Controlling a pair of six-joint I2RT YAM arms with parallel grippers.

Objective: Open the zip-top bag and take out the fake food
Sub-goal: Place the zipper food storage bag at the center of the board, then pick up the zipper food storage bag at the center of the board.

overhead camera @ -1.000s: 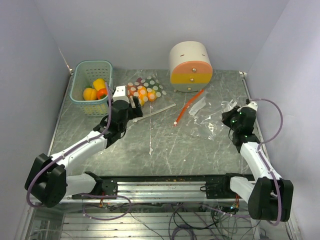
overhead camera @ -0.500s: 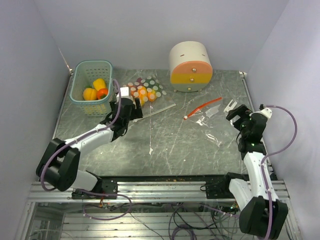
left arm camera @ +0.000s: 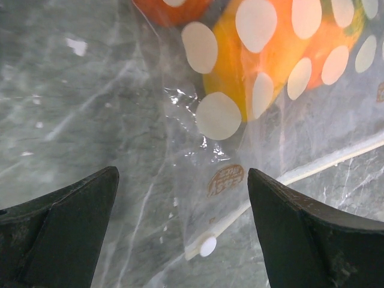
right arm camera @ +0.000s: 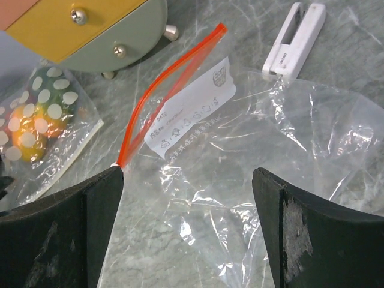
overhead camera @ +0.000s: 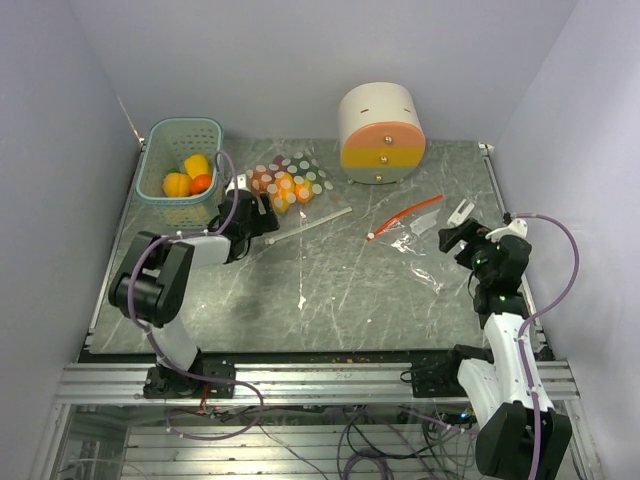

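Nearest on the grey marble table, at the right, lies a clear bag, flat, crumpled and holding nothing that can be seen, its orange zip strip running away to the far left. The right gripper hangs over this bag with its fingers wide apart and nothing between them. Just beyond it a small white clip rests by the bag's far edge. Over on the left, slightly farther, the left gripper points at the near corner of a dotted bag. Its fingers are also spread, and they frame the film and the white zip strip; whether they touch the plastic cannot be told. Inside the dotted bag sits part of the fake food, orange and yellow pieces showing behind the white spots, and the strip looks closed. Farther left, near the wall, a teal basket holds more pieces: a yellow one, an orange one and a red-orange one, all touching. Farthest back, right of centre, stands a round cream container with an orange and yellow front, close beside the dotted bag.
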